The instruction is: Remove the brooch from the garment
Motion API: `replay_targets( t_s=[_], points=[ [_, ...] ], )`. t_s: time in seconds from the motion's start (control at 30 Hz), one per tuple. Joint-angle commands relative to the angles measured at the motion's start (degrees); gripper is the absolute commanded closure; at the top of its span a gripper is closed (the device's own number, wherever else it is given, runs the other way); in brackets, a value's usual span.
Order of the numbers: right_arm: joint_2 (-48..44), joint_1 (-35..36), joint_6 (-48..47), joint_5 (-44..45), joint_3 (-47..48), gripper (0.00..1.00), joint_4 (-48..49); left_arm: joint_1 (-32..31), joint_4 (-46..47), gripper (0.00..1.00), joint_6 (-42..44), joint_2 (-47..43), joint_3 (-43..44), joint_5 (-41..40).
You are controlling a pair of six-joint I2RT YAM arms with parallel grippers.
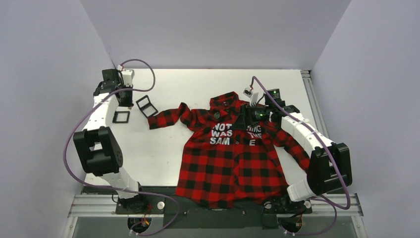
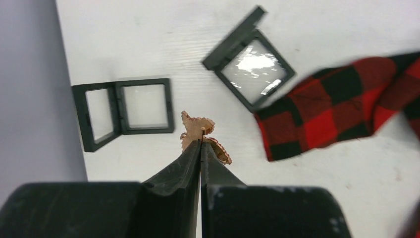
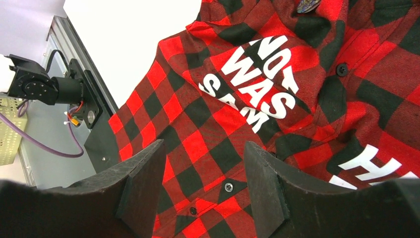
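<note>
From above, I see one red-and-black checked shirt point(image 1: 233, 153) spread flat on the white counter point(image 1: 153, 153), collar away from me. The left arm point(image 1: 101, 119) reaches to the far left corner, well apart from the shirt. Two small black cases point(image 1: 121, 116) point(image 1: 146, 105) lie open there, just beside the end of one sleeve. The right arm point(image 1: 302, 131) hangs over the shirt's chest, hiding part of the white lettering.

On the left wrist camera, my left fingers point(image 2: 188, 163) are pressed together on the one orange-gold brooch point(image 2: 200, 130), held above bare counter between the two cases. The sleeve cuff point(image 2: 337, 109) lies off to the right.

On the right wrist camera, my right fingers point(image 3: 143, 183) stand wide apart with nothing between them, above the shirt front. I count three small black buttons point(image 3: 341, 69) point(image 3: 228, 187) point(image 3: 193, 210).
</note>
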Motion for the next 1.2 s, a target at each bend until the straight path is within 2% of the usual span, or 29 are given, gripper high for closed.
replay_targets(
  t_s=[0.0,0.2,0.3,0.43,0.63,0.73,0.83,0.93,1.0,1.17],
  points=[
    [-1.5,1.1,0.9,-0.1,2.6,0.45,3.1,-5.7,-3.9,1.00,-1.0,-9.9,-2.2,4.8],
    [-4.1,2.2,1.3,1.5,2.7,0.45,7.1,-18.2,-8.1,1.00,-2.0,-17.6,-4.0,13.8],
    [-5.9,2.4,-5.2,3.0,4.0,0.45,5.9,-26.4,-9.3,1.00,-2.7,-18.4,-4.5,17.4],
    [-9.5,2.5,-17.6,6.3,4.3,0.45,3.7,-32.1,-9.6,1.00,-6.0,-16.3,-3.9,25.3],
    [-12.7,3.6,-34.9,7.9,5.4,0.45,-3.4,-35.8,-8.6,1.00,-6.6,-12.0,-2.8,37.0],
    [-14.7,4.1,-43.5,4.0,4.8,0.46,-6.7,-37.8,-8.7,1.00,-5.6,-10.2,-2.8,41.6],
    [-15.9,4.6,-46.1,-0.3,3.4,0.46,-6.4,-39.7,-8.2,1.00,-4.2,-9.9,-3.1,43.5],
    [-17.0,6.3,-47.8,-0.8,1.9,0.46,-5.6,-41.1,-8.0,1.00,-4.5,-8.7,-2.5,45.7],
    [-17.6,8.2,-48.9,0.7,0.8,0.46,-5.4,-41.3,-7.2,1.00,-5.9,-7.7,-2.3,46.7],
    [-19.2,15.2,-51.6,13.7,-1.8,0.47,-3.6,-41.3,-6.8,1.00,-9.4,-4.1,-0.8,50.0]
  ],
)
